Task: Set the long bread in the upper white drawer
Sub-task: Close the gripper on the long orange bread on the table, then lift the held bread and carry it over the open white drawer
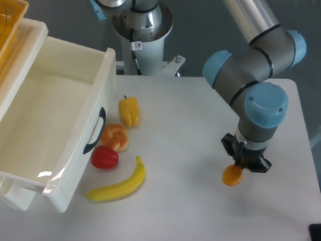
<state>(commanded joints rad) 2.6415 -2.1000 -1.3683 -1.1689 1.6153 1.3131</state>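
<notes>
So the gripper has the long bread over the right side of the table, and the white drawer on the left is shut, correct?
Not quite. The white drawer on the left is pulled open, its inside bare in the camera view. The rest holds: the gripper has the long bread over the right side of the table.

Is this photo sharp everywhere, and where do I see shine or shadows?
In the fixed camera view, the white drawer shows bright glare patches near its front bottom corner; the fruit by it looks sharp, with soft shadows, as under the banana. The gripper hangs over the table, the long bread seen end-on as an orange disc; the fingers are shut on it.
</notes>
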